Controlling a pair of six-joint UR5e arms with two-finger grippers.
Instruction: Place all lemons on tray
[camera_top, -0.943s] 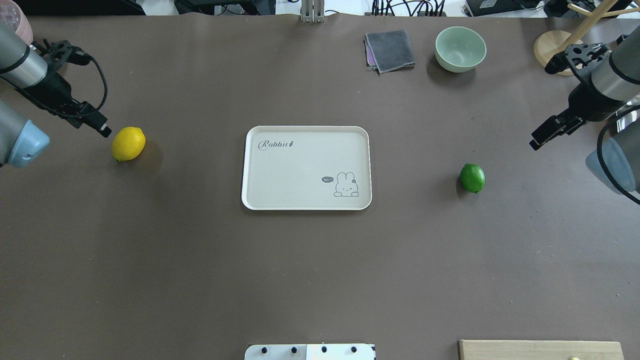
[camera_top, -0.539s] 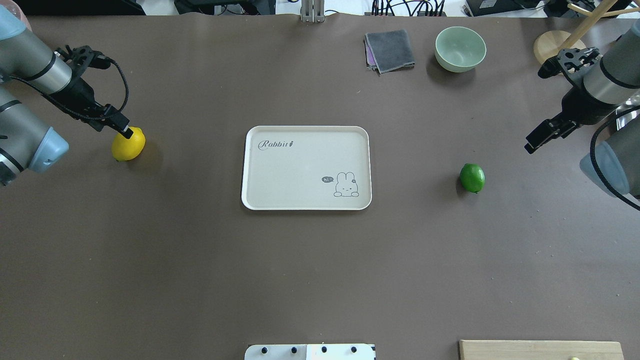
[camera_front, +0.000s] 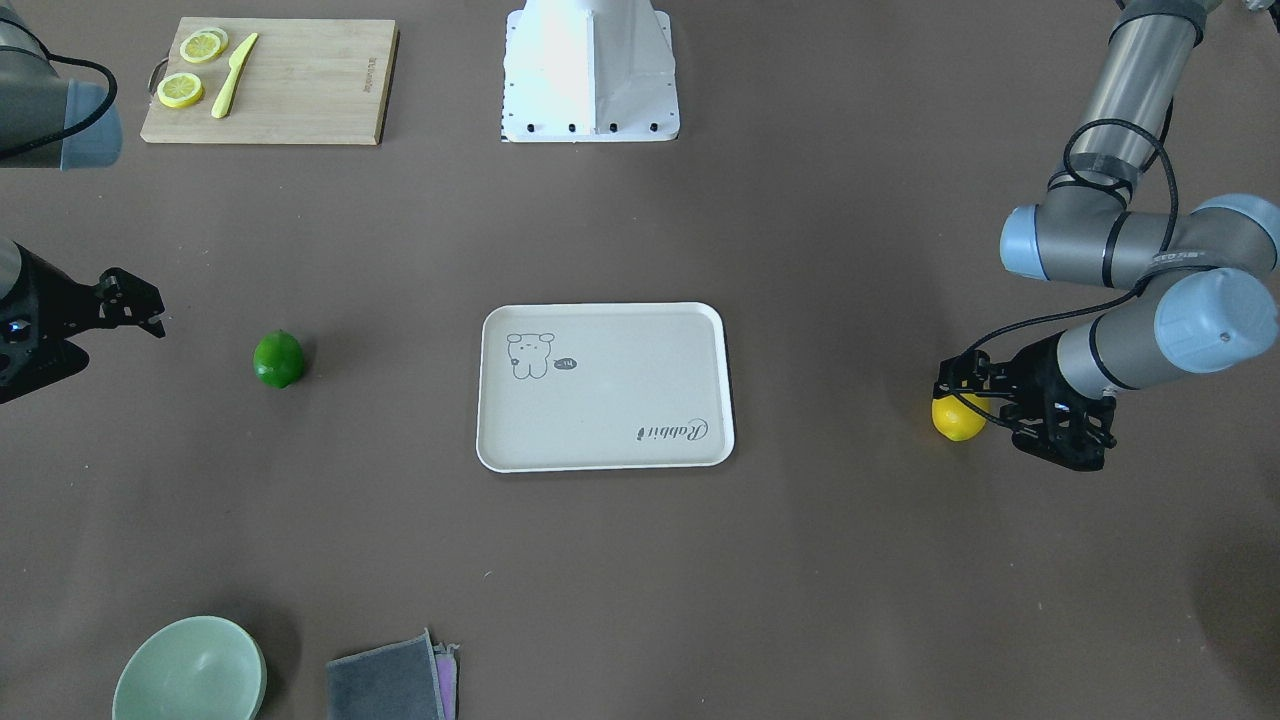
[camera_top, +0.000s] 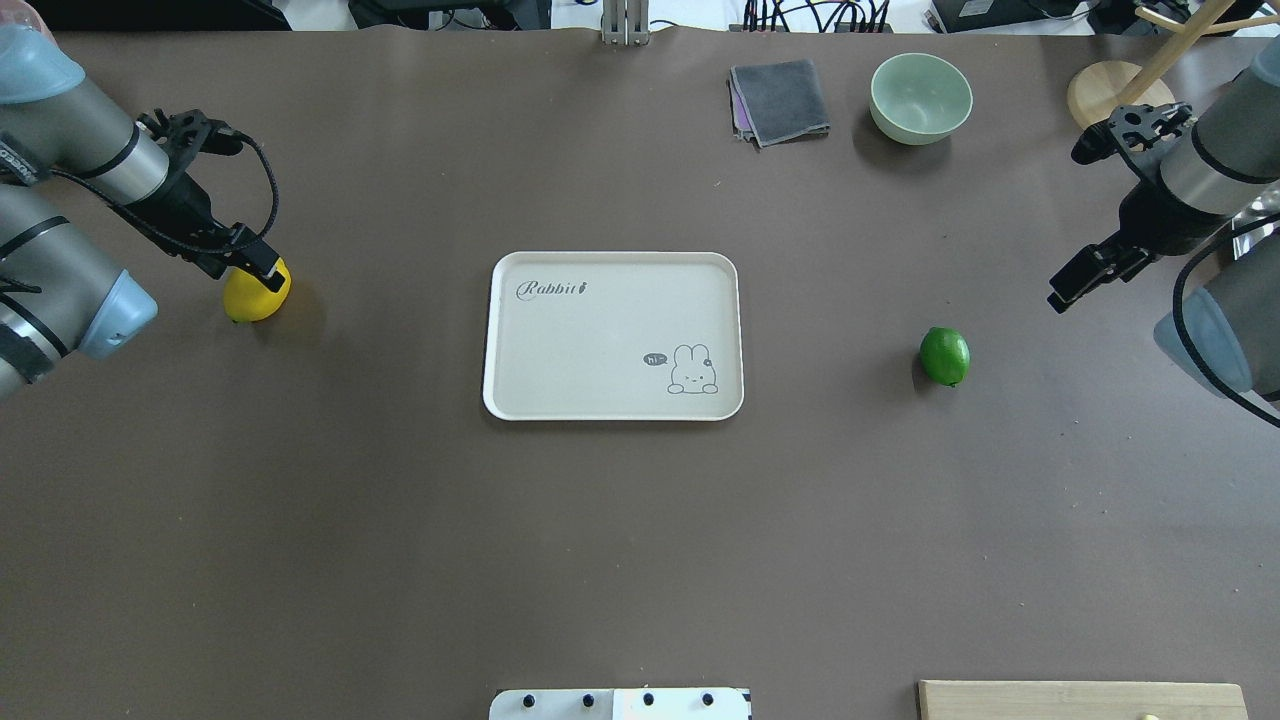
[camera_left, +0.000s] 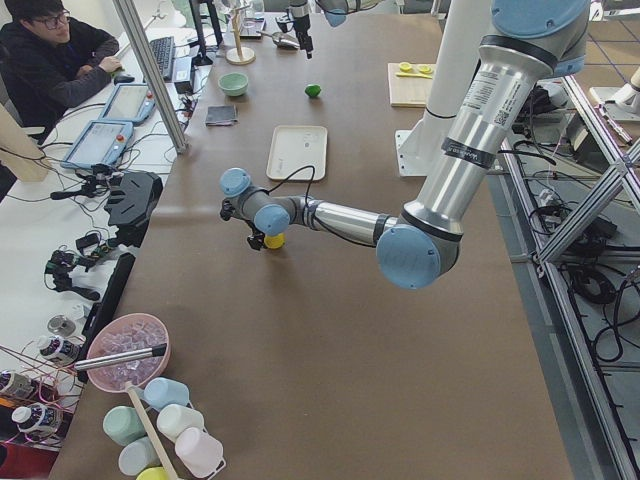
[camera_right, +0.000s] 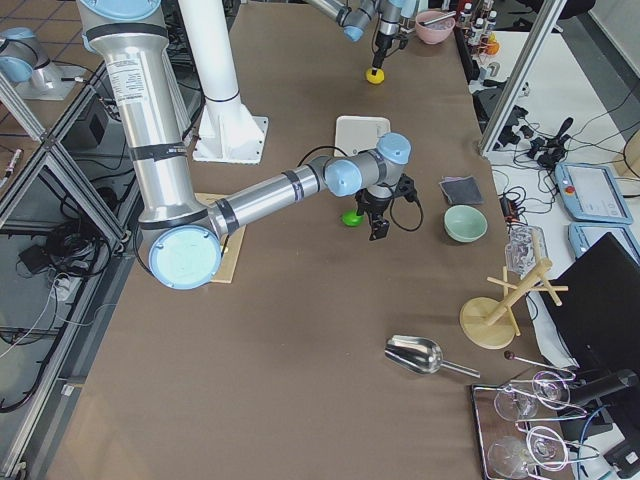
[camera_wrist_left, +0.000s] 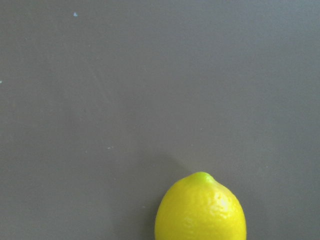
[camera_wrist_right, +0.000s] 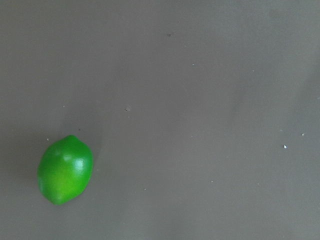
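Note:
The yellow lemon (camera_top: 256, 297) lies on the table left of the tray (camera_top: 612, 335); it also shows in the front view (camera_front: 956, 421) and at the bottom of the left wrist view (camera_wrist_left: 200, 209). My left gripper (camera_top: 256, 264) hovers just above its far side, and looks open and empty. The green lemon (camera_top: 945, 356) lies right of the tray and shows in the right wrist view (camera_wrist_right: 65, 170). My right gripper (camera_top: 1062, 293) is open and empty, above the table, well to the right of the green lemon. The tray holds nothing.
A pale green bowl (camera_top: 921, 97), a grey folded cloth (camera_top: 781, 101) and a wooden stand (camera_top: 1105, 92) sit at the far side. A bamboo cutting board (camera_front: 300, 85) with lemon slices (camera_front: 181, 89) and a knife lies near the robot base (camera_front: 590, 70).
My left gripper has moved right, from beside the yellow lemon to just over it. My right gripper has shifted slightly left toward the green lemon. Neither lemon has moved.

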